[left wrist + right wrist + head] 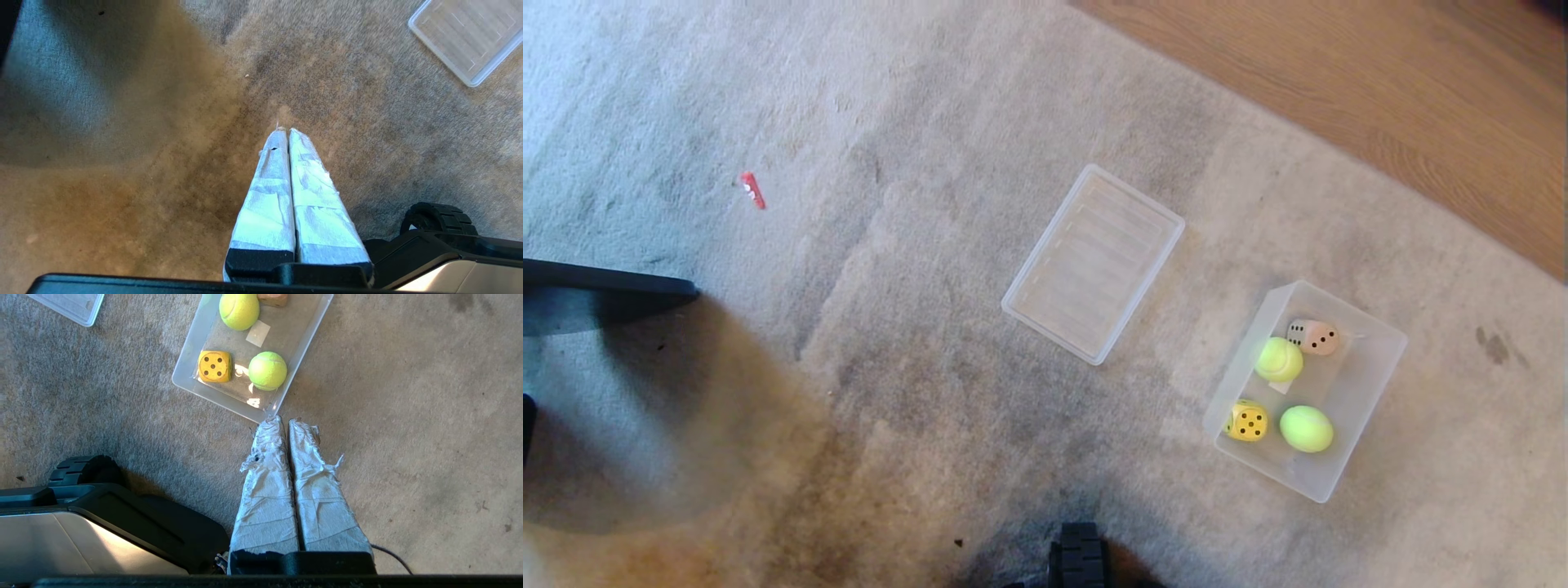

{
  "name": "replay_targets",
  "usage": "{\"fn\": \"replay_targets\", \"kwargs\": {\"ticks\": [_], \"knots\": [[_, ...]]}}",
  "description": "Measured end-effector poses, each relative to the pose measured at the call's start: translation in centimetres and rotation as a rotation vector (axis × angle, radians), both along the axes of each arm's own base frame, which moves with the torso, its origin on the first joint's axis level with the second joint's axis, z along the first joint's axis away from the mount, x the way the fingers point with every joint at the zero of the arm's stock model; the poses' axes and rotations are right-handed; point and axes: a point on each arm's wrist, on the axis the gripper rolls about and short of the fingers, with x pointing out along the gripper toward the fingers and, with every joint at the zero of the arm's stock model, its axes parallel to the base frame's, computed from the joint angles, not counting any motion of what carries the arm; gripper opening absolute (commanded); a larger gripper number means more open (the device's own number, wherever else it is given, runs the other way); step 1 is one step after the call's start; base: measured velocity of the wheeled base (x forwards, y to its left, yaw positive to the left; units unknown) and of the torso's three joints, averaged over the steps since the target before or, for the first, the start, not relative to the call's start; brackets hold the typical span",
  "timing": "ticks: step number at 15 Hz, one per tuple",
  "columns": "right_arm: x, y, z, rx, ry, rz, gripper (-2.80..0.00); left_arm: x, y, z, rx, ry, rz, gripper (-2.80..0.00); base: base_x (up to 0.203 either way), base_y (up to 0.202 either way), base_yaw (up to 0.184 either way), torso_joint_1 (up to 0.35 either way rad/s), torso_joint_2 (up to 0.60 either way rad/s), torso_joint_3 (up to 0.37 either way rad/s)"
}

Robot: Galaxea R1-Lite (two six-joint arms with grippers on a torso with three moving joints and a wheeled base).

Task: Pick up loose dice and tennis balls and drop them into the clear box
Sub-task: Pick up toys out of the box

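On the carpet point(931, 367), one small red loose piece in sight — clear box point(186, 371), holding two dice and both balls, just ahead of right hand point(284, 421); both hands pressed together, empty.

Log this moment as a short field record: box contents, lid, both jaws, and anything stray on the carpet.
clear box: on the carpet, open
in box: yellow die, tan die, two tennis balls
green and red dice: not in view
flat tray: on the carpet left of the box, apart from it
left gripper: jaws shut, empty, over bare carpet
right gripper: jaws shut, empty, near a box corner
stray: small red item
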Motion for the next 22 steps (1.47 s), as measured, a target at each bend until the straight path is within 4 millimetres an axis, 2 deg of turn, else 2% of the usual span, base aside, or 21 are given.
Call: {"fn": "replay_targets", "kwargs": {"ticks": [22], "knots": [[0.01, 0.0, 0.0, 0.0, 0.001, 0.0, -2.8, 0.0, 0.0, -0.02, -0.001, 0.001, 0.003, -2.8, 0.0, 0.0, 0.0, 0.002, 0.0, 0.202]]}}
